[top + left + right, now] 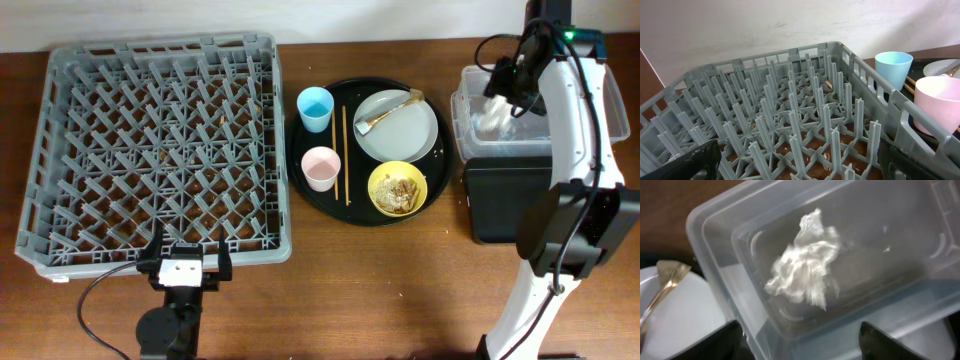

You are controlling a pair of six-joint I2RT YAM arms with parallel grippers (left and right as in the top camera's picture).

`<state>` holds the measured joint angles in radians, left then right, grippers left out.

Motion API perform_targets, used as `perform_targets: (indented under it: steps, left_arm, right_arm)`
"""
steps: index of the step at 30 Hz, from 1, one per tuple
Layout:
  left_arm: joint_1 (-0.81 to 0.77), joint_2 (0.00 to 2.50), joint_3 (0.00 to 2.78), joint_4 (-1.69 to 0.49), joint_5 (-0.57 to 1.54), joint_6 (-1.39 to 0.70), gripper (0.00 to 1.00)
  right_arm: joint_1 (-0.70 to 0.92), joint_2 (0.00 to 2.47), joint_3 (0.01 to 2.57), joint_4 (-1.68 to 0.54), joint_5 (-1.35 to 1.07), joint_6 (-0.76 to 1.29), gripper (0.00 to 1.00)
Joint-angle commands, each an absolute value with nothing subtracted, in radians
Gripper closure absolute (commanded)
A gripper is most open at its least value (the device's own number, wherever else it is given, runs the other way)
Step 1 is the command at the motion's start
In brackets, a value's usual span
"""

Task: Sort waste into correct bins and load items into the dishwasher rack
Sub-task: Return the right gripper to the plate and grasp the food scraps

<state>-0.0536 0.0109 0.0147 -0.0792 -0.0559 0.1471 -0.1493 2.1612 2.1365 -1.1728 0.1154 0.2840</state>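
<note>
My right gripper (508,78) (805,347) is open and empty above the clear tub (458,105) (715,235). The crumpled white tissue (807,267) lies inside the tub. A gold utensil (385,112) (665,280) lies on the grey plate (405,135). The yellow bowl (397,188) holds crumbly leftovers. The blue cup (315,107), pink cup (321,167) and chopsticks (346,155) sit beside them. My left gripper (185,268) (800,170) is open and empty at the front edge of the grey dishwasher rack (60,150) (790,100).
The dishes sit on a large round black tray (300,180). The black rectangular tray (505,205) lies just in front of the clear tub, under the right arm. The blue cup (893,65) and pink cup (937,102) show past the rack's right wall.
</note>
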Motion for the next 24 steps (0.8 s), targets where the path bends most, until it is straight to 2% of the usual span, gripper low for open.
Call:
perform_targets:
  steps: [1,4,6,7,11,17,19,20,23,24]
  left_arm:
    - [-0.049,0.006,0.009,-0.080,-0.048,0.163,0.01]
    - [-0.049,0.006,0.009,-0.080,-0.048,0.163,0.01]
    - [-0.049,0.006,0.009,-0.080,-0.048,0.163,0.00]
    - [-0.049,0.006,0.009,-0.080,-0.048,0.163,0.00]
    - [-0.049,0.006,0.009,-0.080,-0.048,0.163,0.01]
    - [-0.049,0.006,0.009,-0.080,-0.048,0.163,0.01]
    - [-0.049,0.006,0.009,-0.080,-0.048,0.163,0.00]
    - [-0.049,0.006,0.009,-0.080,-0.048,0.163,0.00]
    - [-0.049,0.006,0.009,-0.080,-0.048,0.163,0.00]
    - [-0.049,0.006,0.009,-0.080,-0.048,0.163,0.00]
  right_arm:
    - [-0.155,2.143,2.166,-1.155,0.025,0.231,0.07]
    - [-0.102,2.110,2.217,-1.140,-0.207,0.229,0.13]
    - [-0.012,2.128,2.216,-1.128,-0.146,0.387,0.27]
    - [0.046,2.157,2.215,-1.124,-0.045,0.504,0.29]
    - [0.181,2.289,2.215,-1.069,0.089,0.699,0.31]
    - [0.217,2.465,2.215,-1.002,0.091,0.727,0.38]
    - [0.217,2.494,2.215,-0.994,0.091,0.727,0.46]
    - [0.217,2.505,2.214,-0.993,0.091,0.727,0.55]
    - [0.217,2.509,2.214,-0.986,0.091,0.654,0.96]
    - [0.216,2.504,2.219,-0.992,0.084,0.596,0.96]
